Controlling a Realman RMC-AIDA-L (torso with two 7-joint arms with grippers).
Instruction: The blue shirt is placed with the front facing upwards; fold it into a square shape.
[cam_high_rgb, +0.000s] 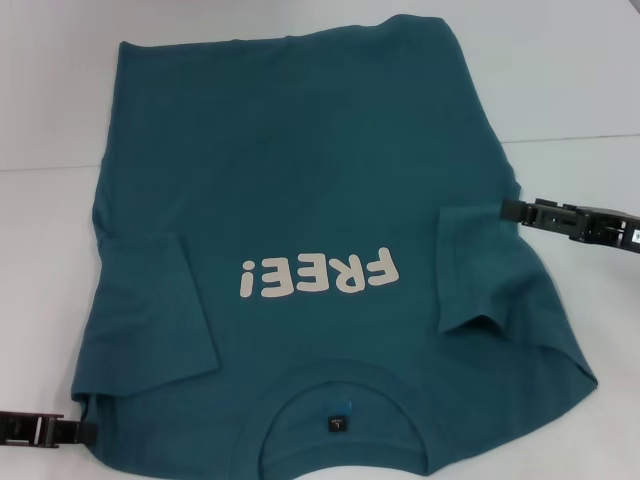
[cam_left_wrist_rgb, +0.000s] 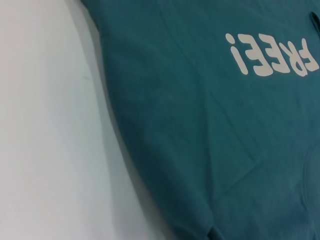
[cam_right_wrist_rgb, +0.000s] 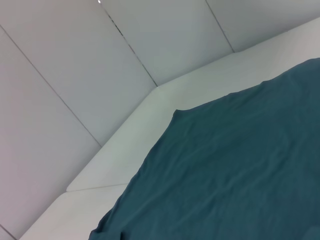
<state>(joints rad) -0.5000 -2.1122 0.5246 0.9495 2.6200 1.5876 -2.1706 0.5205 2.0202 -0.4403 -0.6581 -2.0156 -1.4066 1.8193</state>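
The blue shirt (cam_left_wrist_rgb: 210, 140) with its pale "FREE!" print (cam_left_wrist_rgb: 272, 56) covers the white table (cam_left_wrist_rgb: 45, 140).

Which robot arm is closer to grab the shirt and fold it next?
Probably the left: the right gripper is still open above the blue shirt at its side edge by the folded sleeve. The left gripper sits at the shoulder corner.

The worktop (cam_high_rgb: 570, 80) is a flat, plain white surface with a thin seam line running across it in the head view. Behind it, in the right wrist view, stands a white panelled wall (cam_right_wrist_rgb: 75, 65) divided by narrow dark joints. Lighting is even and diffuse, casting soft shadows.
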